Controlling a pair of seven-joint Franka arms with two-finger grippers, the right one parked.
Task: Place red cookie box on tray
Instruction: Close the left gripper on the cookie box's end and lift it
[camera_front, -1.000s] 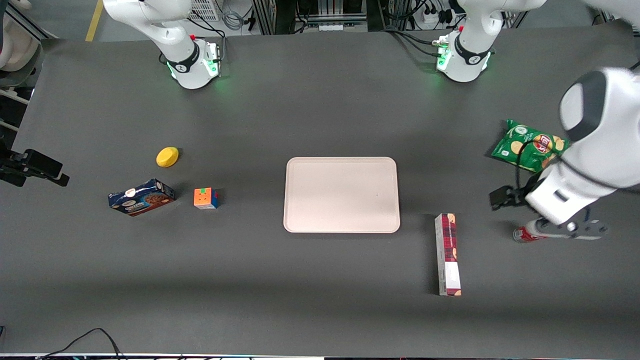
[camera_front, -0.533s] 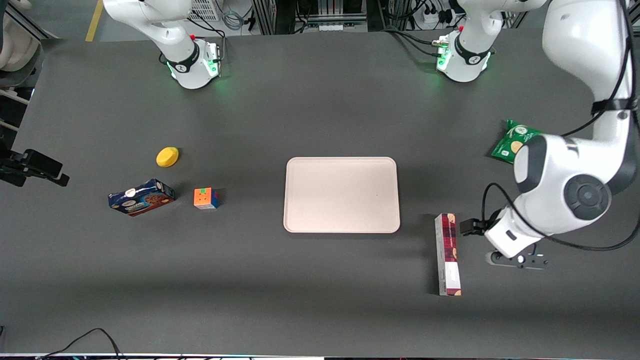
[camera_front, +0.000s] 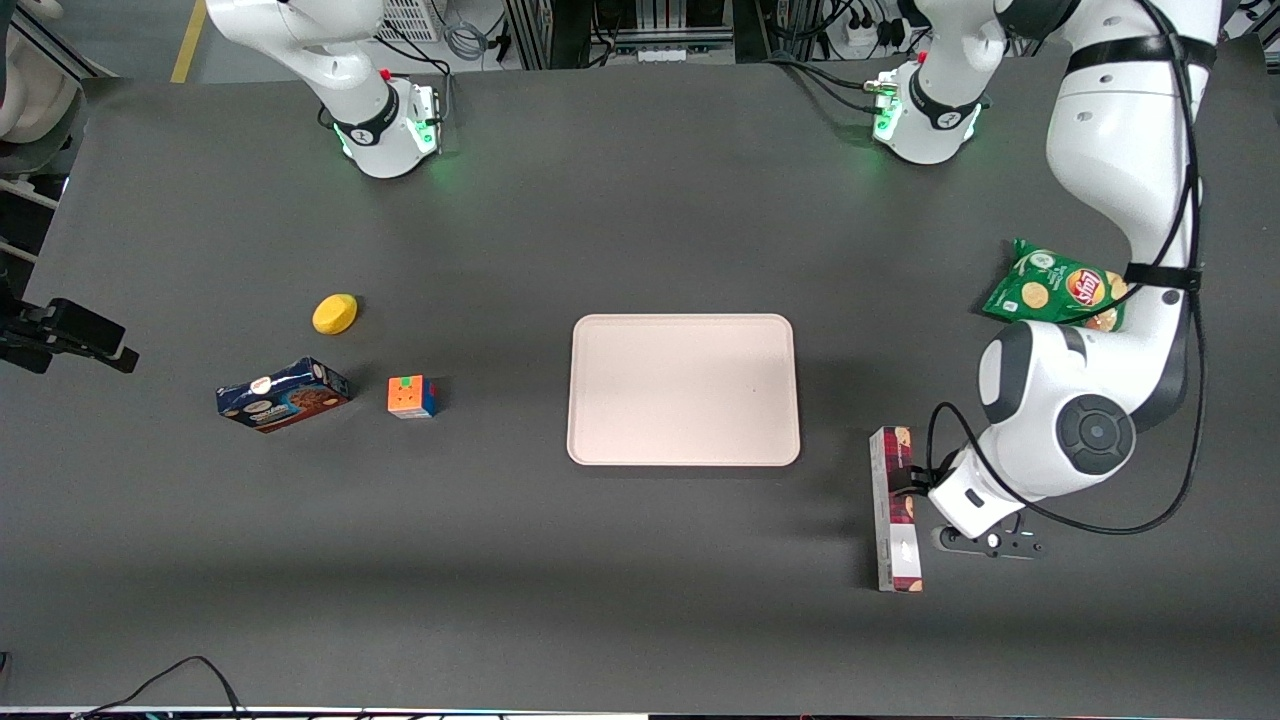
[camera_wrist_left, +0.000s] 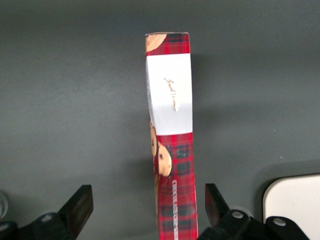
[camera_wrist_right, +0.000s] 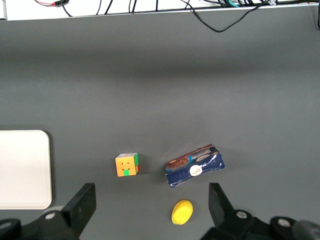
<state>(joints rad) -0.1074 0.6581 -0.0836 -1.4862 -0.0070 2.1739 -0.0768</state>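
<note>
Red cookie box (camera_wrist_left: 172, 150) lying flat between your gripper (camera_wrist_left: 147, 207)'s wide-open fingers, nothing gripped, bare table (camera_front: 640, 560) around, tray (camera_front: 683, 389) near.

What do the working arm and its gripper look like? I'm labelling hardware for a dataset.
The left arm is glossy white with dark grey joint caps and black cables looping along it. Its gripper, above the red cookie box, has black angular fingers, open. The base glows green.
</note>
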